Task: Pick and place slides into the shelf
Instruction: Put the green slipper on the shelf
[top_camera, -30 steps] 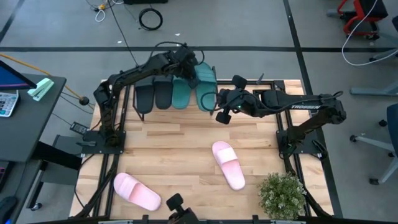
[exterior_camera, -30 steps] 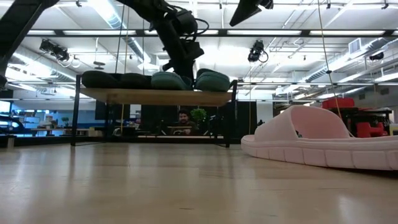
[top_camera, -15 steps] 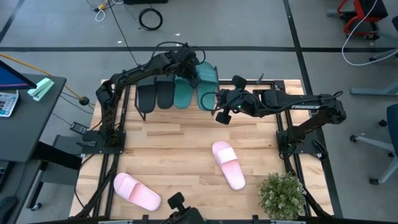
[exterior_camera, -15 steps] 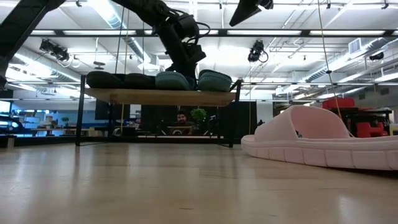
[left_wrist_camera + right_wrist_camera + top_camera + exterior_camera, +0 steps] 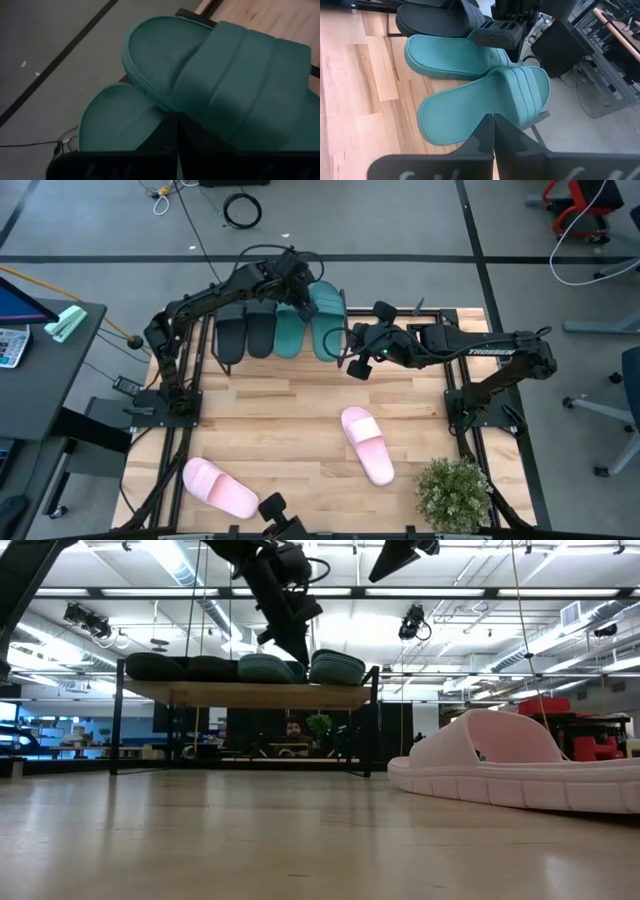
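**Teal pair on rack, both grippers closed**

Teal rubber slides lie beside black rubber slides on the wooden-topped wire shelf, upper centre. Left gripper, bent over them, fingers together; right gripper alongside, together, empty.

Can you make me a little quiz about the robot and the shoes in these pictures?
1. How many slides sit on the shelf?
2. True or false: both pink slides lie on the table.
3. Which gripper is above the teal slides? A) left gripper B) right gripper

Key:
1. Four: two black slides and two teal slides.
2. True: one pink slide, another pink slide.
3. A: the left gripper, shut. The right gripper, shut too, hangs beside the shelf.
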Robot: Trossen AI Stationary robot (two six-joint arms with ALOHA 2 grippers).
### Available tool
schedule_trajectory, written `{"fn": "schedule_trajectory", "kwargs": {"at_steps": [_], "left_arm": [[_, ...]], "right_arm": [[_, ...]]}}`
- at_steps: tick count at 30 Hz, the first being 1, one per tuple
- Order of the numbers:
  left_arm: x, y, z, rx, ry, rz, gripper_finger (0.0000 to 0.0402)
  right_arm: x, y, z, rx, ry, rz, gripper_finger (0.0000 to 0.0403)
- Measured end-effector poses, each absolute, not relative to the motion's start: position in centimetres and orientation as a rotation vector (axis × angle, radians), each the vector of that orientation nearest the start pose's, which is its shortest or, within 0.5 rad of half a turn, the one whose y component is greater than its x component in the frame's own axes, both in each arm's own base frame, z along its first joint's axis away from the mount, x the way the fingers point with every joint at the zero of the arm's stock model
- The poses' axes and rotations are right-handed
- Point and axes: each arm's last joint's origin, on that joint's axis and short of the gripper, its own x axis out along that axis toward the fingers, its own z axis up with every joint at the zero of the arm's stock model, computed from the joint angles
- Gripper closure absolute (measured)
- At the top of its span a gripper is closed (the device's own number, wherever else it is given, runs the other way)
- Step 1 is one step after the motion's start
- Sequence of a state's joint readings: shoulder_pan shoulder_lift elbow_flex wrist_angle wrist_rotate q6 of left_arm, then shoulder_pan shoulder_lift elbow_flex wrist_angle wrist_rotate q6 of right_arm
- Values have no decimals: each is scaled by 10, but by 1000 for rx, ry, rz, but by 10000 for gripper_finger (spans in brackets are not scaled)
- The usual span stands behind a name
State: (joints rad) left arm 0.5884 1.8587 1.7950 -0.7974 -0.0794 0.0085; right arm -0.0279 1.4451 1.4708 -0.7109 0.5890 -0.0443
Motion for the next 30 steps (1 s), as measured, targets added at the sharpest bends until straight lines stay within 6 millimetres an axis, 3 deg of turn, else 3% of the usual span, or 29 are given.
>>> {"fn": "schedule_trajectory", "kwargs": {"at_steps": [14, 23, 30], "left_arm": [[340, 234, 329, -172, 802, 628, 400], [354, 247, 295, -186, 877, 635, 400], [352, 249, 294, -197, 886, 638, 401]], "right_arm": [[301, -24, 374, -234, 682, -578, 398], [301, -24, 374, -234, 682, -578, 398], [301, -25, 373, -235, 685, -578, 400]]}}
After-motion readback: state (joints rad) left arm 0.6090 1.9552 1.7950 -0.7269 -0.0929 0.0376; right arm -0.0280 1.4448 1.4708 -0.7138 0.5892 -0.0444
